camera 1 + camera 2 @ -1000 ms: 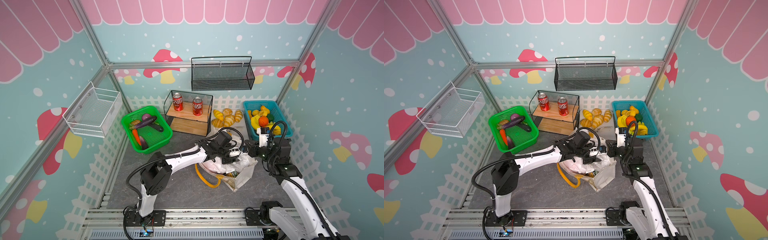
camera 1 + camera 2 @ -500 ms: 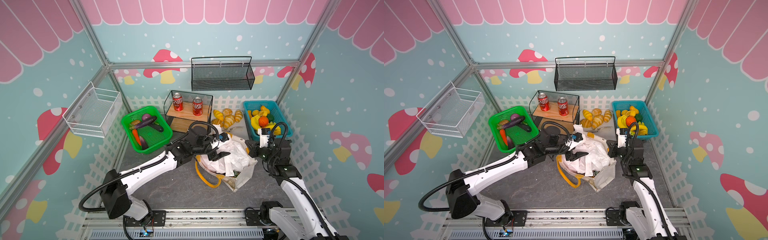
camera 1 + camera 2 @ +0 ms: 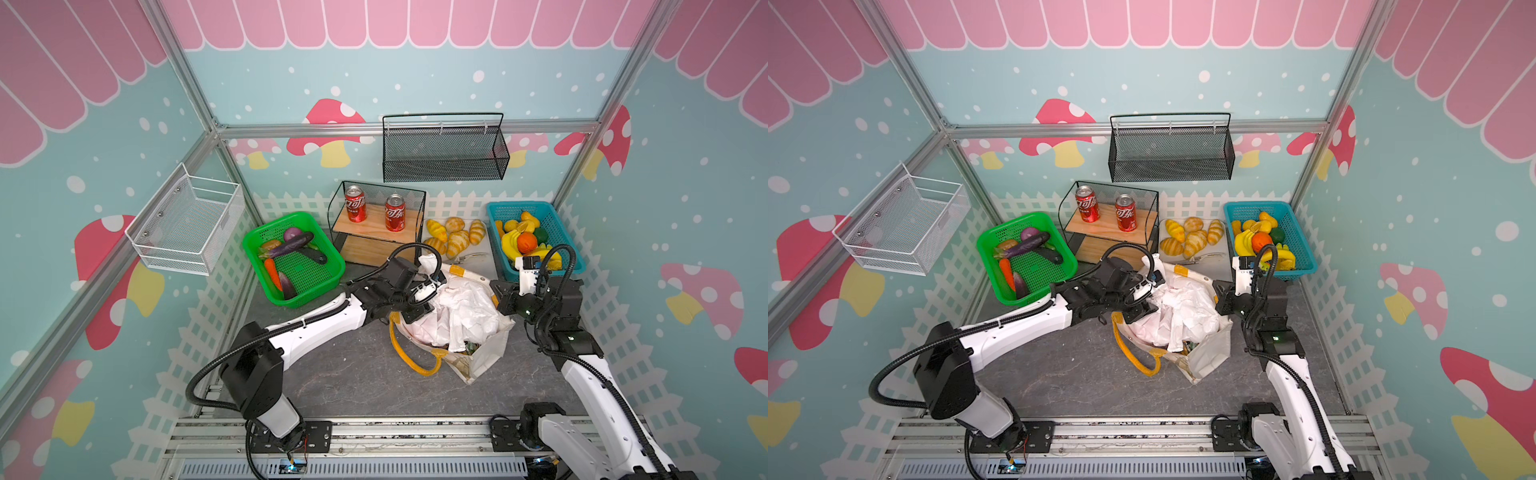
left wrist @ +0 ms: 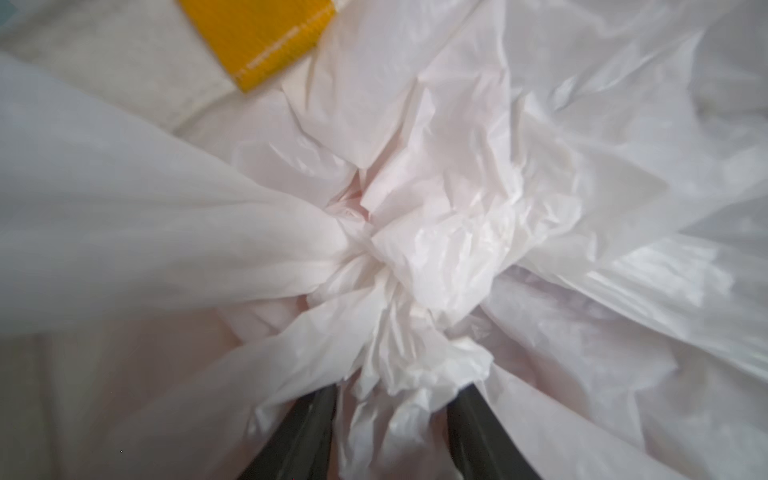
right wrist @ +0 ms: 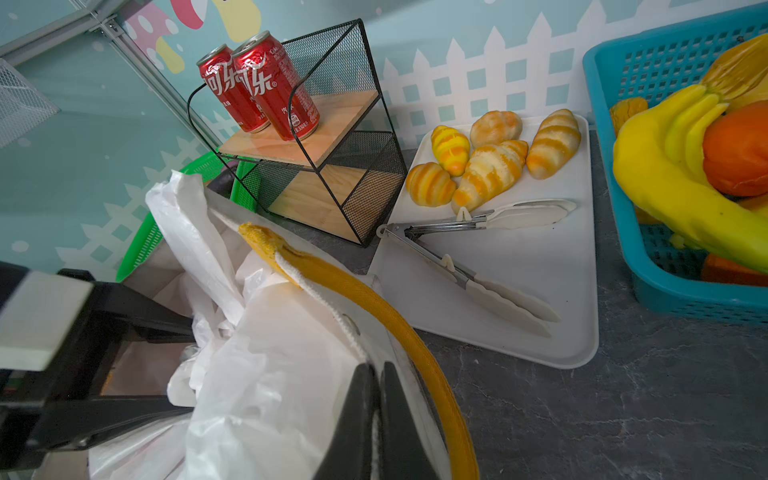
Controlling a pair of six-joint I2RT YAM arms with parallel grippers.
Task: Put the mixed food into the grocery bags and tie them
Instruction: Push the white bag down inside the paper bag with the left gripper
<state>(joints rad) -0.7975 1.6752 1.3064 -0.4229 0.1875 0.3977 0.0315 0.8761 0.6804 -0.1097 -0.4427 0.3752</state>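
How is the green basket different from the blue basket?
The green basket holds vegetables, like a purple eggplant and a carrot; the blue basket holds fruit, like bananas and an orange. In both top views the green basket stands on the left, the blue basket on the right. Both are slotted, rectangular plastic baskets.

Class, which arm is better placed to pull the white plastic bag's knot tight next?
Probably left. The left gripper clamps the white plastic bag's bunched neck; the right gripper is shut on the tote's rim.
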